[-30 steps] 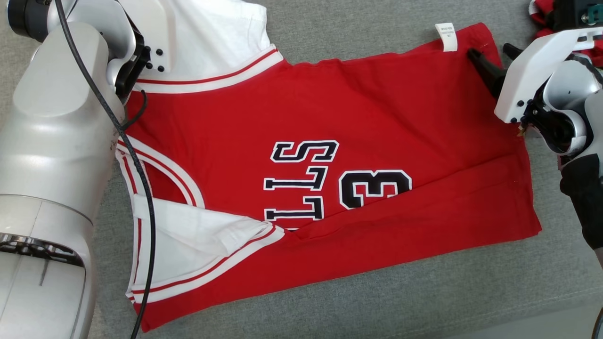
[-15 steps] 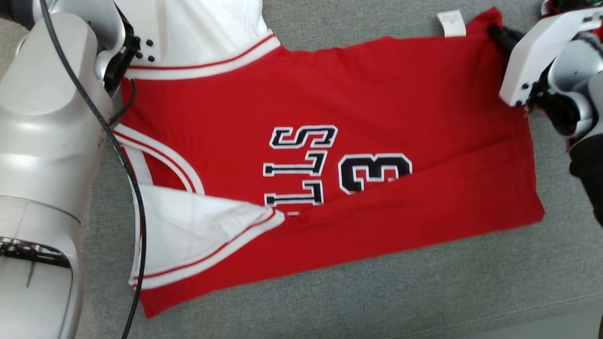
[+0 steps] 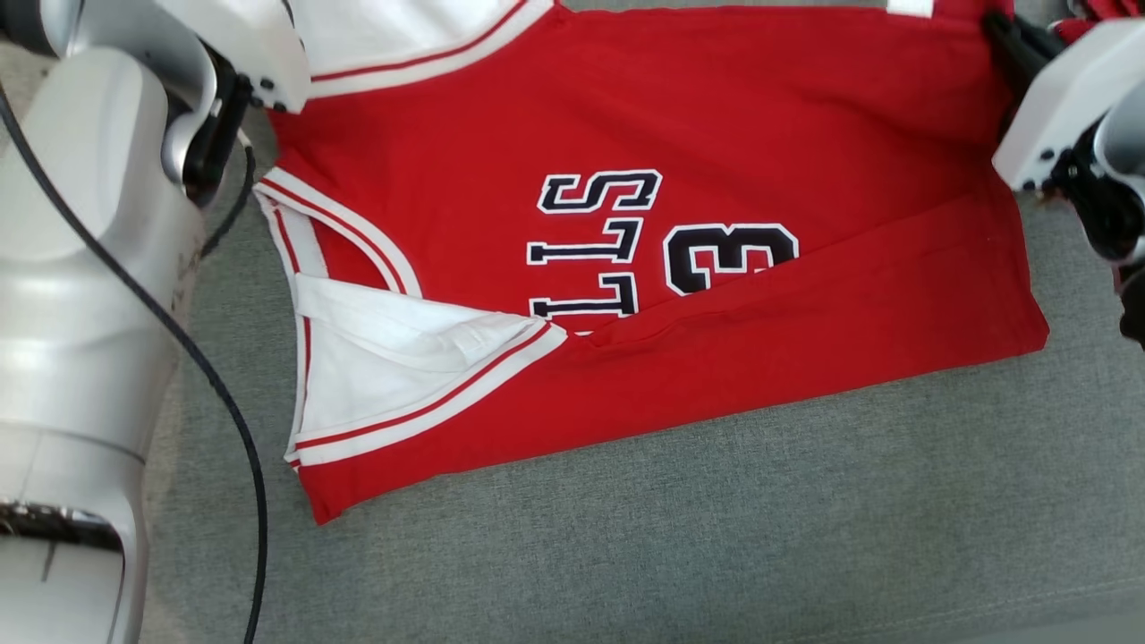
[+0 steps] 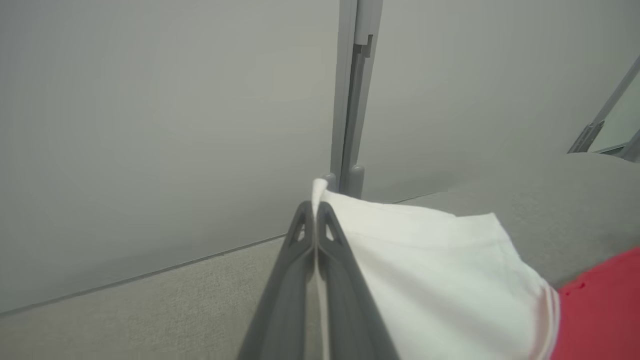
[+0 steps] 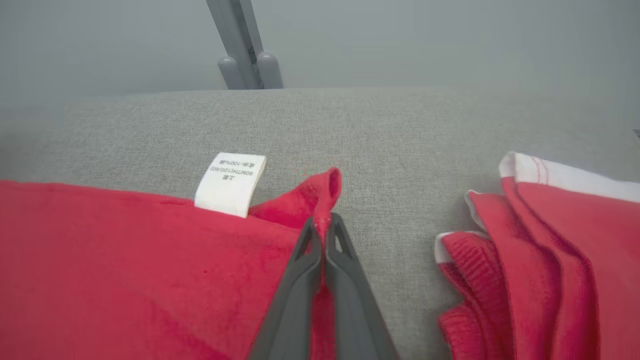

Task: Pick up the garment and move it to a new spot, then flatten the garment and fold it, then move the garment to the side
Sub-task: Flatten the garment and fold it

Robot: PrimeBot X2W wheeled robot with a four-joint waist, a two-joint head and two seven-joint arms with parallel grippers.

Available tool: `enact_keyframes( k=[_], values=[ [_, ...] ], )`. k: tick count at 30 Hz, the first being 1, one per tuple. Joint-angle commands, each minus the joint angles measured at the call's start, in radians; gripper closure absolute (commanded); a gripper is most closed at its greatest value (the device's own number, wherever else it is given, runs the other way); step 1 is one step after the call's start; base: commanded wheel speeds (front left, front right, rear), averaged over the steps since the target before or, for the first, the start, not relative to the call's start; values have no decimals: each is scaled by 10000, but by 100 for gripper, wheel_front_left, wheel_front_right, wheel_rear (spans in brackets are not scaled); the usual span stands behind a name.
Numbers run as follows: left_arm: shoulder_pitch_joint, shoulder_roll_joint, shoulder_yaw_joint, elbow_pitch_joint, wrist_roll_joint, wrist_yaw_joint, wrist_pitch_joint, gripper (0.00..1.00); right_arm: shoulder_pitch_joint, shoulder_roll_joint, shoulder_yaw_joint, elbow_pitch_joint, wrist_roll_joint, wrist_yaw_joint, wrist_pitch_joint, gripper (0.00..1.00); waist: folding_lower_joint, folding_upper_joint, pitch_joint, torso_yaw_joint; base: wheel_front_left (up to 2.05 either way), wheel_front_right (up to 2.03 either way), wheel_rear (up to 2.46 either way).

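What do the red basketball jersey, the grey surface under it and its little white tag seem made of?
The red basketball jersey looks like soft matte knit fabric: it creases and bunches where pinched. The grey surface seems woven upholstery cloth, showing a fine speckled weave. The little white tag is a thin, smooth printed label, cloth or paper I cannot tell.

Your left end effector is clamped on the white edge of the garment. Its red part lies lower right, over the grey surface, with a post behind.
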Motion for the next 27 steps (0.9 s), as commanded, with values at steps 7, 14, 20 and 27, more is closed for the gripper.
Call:
enact_keyframes(
  k=[7,14,20,27],
  values=[
    [2091,471,109,-2265,-1261,-76,356,100,1163,-795,392,-553,877,0,-232,100,0,0,-591,294,0,0,0],
    [5006,1158,245,-6099,-1929,596,1255,100,2334,-1568,550,-1411,1439,0,-449,100,0,0,-1040,532,0,0,0],
    [7507,1659,533,-9611,-2483,1715,2015,100,3198,-2049,482,-2136,1625,0,-522,100,0,0,-1352,693,0,0,0],
    [9345,1939,406,-11849,-3175,2334,2971,100,3899,-2395,263,-2748,1576,0,-208,100,0,0,-1418,807,0,0,0]
  ],
)
